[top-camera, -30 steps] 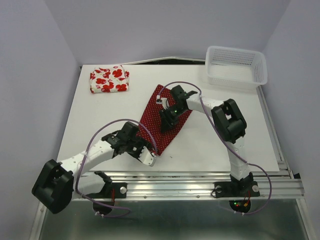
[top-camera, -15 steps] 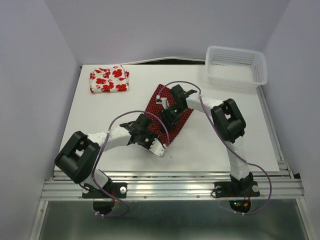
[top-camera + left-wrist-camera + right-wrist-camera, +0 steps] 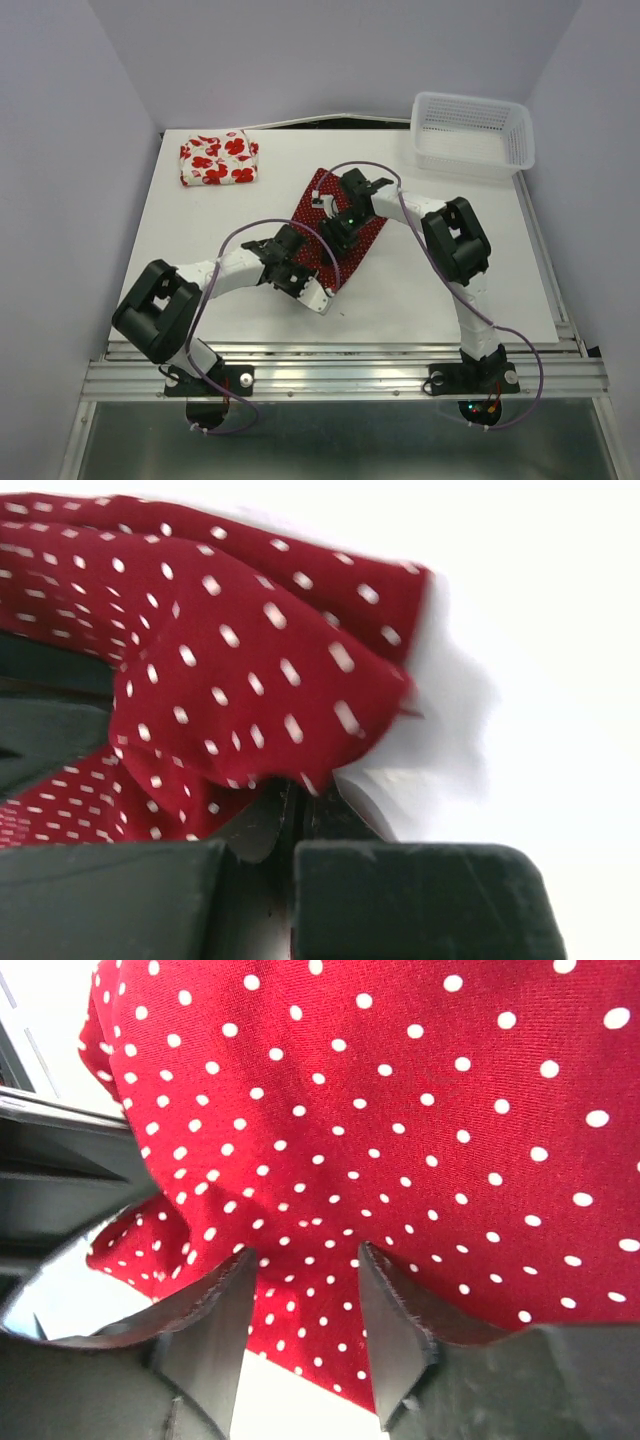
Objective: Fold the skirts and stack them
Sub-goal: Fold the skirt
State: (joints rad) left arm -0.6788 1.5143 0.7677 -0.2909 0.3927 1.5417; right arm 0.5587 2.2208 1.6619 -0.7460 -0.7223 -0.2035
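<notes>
We count two skirts: the flowered skirt (image 3: 218,160) folded far left on the desk (image 3: 440,270), the dotted skirt (image 3: 370,238) mid-desk. Our left fingers (image 3: 297,815) pinch its near edge; our right fingers (image 3: 305,1290) rest half-open on it.

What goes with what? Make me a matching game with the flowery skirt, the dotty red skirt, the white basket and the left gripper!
Things:
1. flowered skirt
2. dotted red skirt
3. basket
4. left gripper

Places or states:
A. at the far right corner of the table
B. folded into a small bundle at the far left
C. shut, pinching an edge of red cloth
D. lying in the middle of the table, between both arms

Pairs: 1-B, 2-D, 3-A, 4-C
</notes>
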